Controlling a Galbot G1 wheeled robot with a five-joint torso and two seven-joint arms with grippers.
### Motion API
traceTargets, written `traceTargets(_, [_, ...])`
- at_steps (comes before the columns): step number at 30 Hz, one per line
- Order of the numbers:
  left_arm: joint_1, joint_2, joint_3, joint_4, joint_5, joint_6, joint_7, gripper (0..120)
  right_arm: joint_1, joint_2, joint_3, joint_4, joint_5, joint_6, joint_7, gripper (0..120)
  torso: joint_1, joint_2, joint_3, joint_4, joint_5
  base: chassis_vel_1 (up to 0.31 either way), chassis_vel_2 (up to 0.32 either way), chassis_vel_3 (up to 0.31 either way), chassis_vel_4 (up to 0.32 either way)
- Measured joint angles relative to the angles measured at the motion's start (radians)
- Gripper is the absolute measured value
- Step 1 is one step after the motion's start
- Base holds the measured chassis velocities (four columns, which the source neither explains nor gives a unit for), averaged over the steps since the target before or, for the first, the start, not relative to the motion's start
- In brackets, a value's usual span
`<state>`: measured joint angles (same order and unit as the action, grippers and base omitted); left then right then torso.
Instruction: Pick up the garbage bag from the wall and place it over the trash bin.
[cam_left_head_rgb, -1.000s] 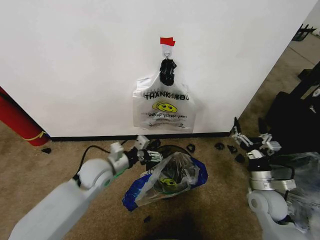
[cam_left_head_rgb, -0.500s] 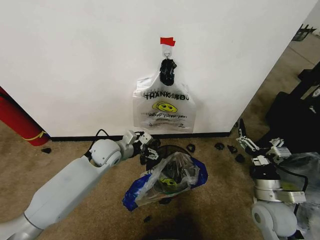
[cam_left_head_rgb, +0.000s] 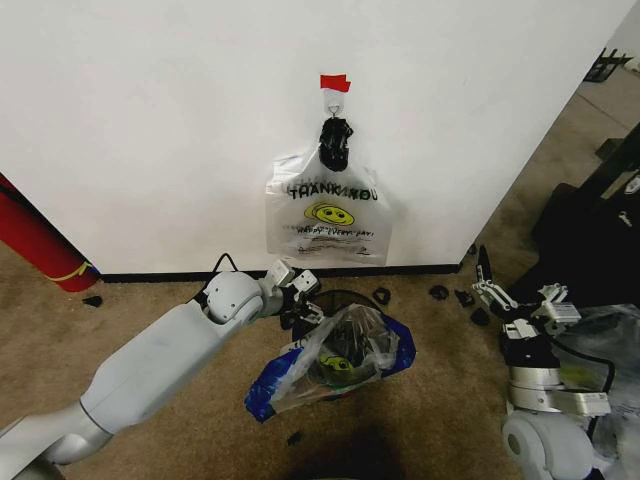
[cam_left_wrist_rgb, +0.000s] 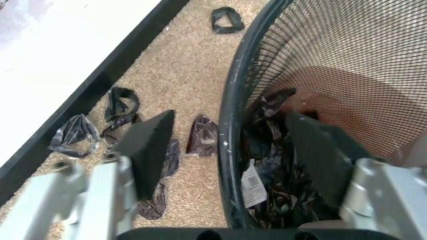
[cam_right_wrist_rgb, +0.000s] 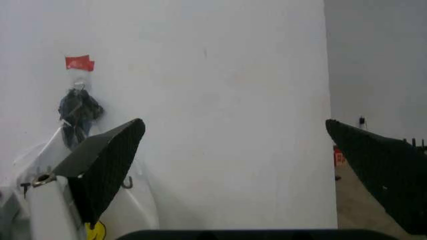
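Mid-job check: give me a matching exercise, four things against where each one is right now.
1 left gripper
2 right gripper
3 garbage bag
4 smiley bag

a hanging on the wall
b raised to the right, away from the bin
c draped over the trash bin
d open astride the bin's rim

Pairs: 1-d, 2-b, 3-c, 4-a

The head camera looks down from high up at the wall (cam_left_head_rgb: 150, 120), at twelve o'clock. The left wrist camera sits very close above the trash bin (cam_left_wrist_rgb: 233, 125). The right wrist camera faces that same wall (cam_right_wrist_rgb: 233, 100).
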<state>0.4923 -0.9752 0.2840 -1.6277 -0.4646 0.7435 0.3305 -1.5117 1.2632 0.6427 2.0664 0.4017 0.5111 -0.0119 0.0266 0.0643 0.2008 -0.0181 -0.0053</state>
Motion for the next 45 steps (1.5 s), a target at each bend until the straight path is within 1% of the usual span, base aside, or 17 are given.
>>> traceTargets(2, [0.006, -0.006, 0.001, 0.006, 0.0, -0.001, -0.017, 55, 0.003, 0.001, -0.002, -0.004, -0.004, 0.003, -0.001, 100, 0.0, 0.0, 0.0, 0.0001, 0.0, 0.0, 0.0, 0.0, 0.0])
traceTargets(5, [0.009, -0.008, 0.002, 0.008, -0.001, -0.002, -0.031, 52, 0.003, 0.001, -0.004, -0.005, -0.006, 0.004, -0.001, 100, 0.0, 0.0, 0.0, 0.0, -0.0002, 0.0, 0.0, 0.0, 0.0])
traceTargets(7, [0.022, -0.01, 0.001, 0.01, -0.003, -0.003, -0.072, 39, 0.003, 0.002, -0.007, -0.009, -0.011, 0.009, -0.002, 100, 0.0, 0.0, 0.0, -0.0001, -0.0001, 0.0, 0.0, 0.0, 0.0])
traceTargets(9, [0.038, -0.005, -0.011, 0.006, -0.006, -0.004, -0.1, 30, 0.002, 0.002, -0.007, -0.013, -0.016, 0.013, -0.003, 100, 0.0, 0.0, 0.0, -0.0002, -0.0003, 0.0, 0.0, 0.0, 0.0])
traceTargets(11, [0.042, -0.003, -0.015, 0.004, -0.007, -0.004, -0.106, 29, 0.002, 0.002, -0.008, -0.014, -0.017, 0.015, -0.003, 100, 0.0, 0.0, 0.0, -0.0002, -0.0003, 0.0, 0.0, 0.0, 0.0])
traceTargets(15, [0.101, 0.013, -0.066, -0.016, -0.05, -0.006, -0.191, 10, 0.002, 0.003, -0.011, -0.02, -0.02, 0.02, -0.004, 100, 0.0, 0.0, 0.0, 0.0, -0.0004, 0.0, 0.0, 0.0, 0.0])
traceTargets(18, [0.129, 0.014, -0.094, -0.028, -0.085, -0.007, -0.232, 5, 0.003, 0.003, -0.013, -0.021, -0.021, 0.021, -0.005, 100, 0.0, 0.0, 0.0, -0.0003, -0.0003, 0.0, 0.0, 0.0, 0.0])
traceTargets(22, [0.219, 0.02, -0.177, -0.088, -0.225, -0.008, -0.37, 1, 0.007, 0.004, -0.017, -0.021, -0.023, 0.021, -0.006, 100, 0.0, 0.0, 0.0, 0.0, -0.0001, 0.0, 0.0, 0.0, 0.0])
traceTargets(24, [0.27, 0.025, -0.224, -0.141, -0.35, -0.007, -0.502, 0, 0.008, 0.005, -0.017, -0.021, -0.024, 0.024, -0.007, 100, 0.0, 0.0, 0.0, 0.0001, -0.0002, 0.0, 0.0, 0.0, 0.0])
traceTargets(25, [0.27, 0.025, -0.224, -0.141, -0.35, -0.007, -0.502, 0, 0.008, 0.005, -0.017, -0.021, -0.024, 0.024, -0.007, 100, 0.0, 0.0, 0.0, 0.0001, -0.0002, 0.0, 0.0, 0.0, 0.0])
traceTargets(29, [0.376, 0.02, -0.312, -0.292, -0.683, -0.015, -0.861, 0, 0.002, 0.011, -0.022, -0.021, -0.03, 0.033, -0.008, 100, 0.0, 0.0, 0.0, 0.0002, 0.0003, 0.0, 0.0, 0.0, 0.0])
traceTargets(31, [0.426, 0.016, -0.331, -0.354, -0.796, -0.054, -1.003, 0, -0.001, 0.016, -0.027, -0.019, -0.036, 0.037, -0.009, 100, 0.0, 0.0, 0.0, 0.0002, -0.0001, 0.0, 0.0, 0.0, 0.0])
traceTargets(32, [0.426, 0.016, -0.331, -0.354, -0.796, -0.054, -1.003, 0, -0.001, 0.016, -0.027, -0.019, -0.036, 0.037, -0.009, 100, 0.0, 0.0, 0.0, 0.0002, -0.0001, 0.0, 0.0, 0.0, 0.0])
traceTargets(36, [0.497, -0.007, -0.357, -0.453, -0.947, -0.163, -1.232, 0, -0.009, 0.023, -0.039, -0.006, -0.047, 0.037, -0.009, 100, 0.0, 0.0, 0.0, 0.0001, 0.0002, 0.0, 0.0, 0.0, 0.0])
traceTargets(39, [0.568, -0.028, -0.365, -0.5, -0.933, -0.237, -1.299, 0, -0.016, 0.028, -0.046, 0.004, -0.057, 0.037, -0.009, 100, 0.0, 0.0, 0.0, -0.0002, -0.0001, 0.0, 0.0, 0.0, 0.0])
traceTargets(40, [0.568, -0.028, -0.365, -0.5, -0.933, -0.237, -1.299, 0, -0.016, 0.028, -0.046, 0.004, -0.057, 0.037, -0.009, 100, 0.0, 0.0, 0.0, -0.0002, -0.0001, 0.0, 0.0, 0.0, 0.0])
traceTargets(45, [0.67, -0.065, -0.371, -0.509, -0.822, -0.324, -1.336, 0, -0.025, 0.034, -0.054, 0.012, -0.069, 0.041, -0.009, 100, 0.0, 0.0, 0.0, 0.0002, 0.0, 0.0, 0.0, 0.0, 0.0])
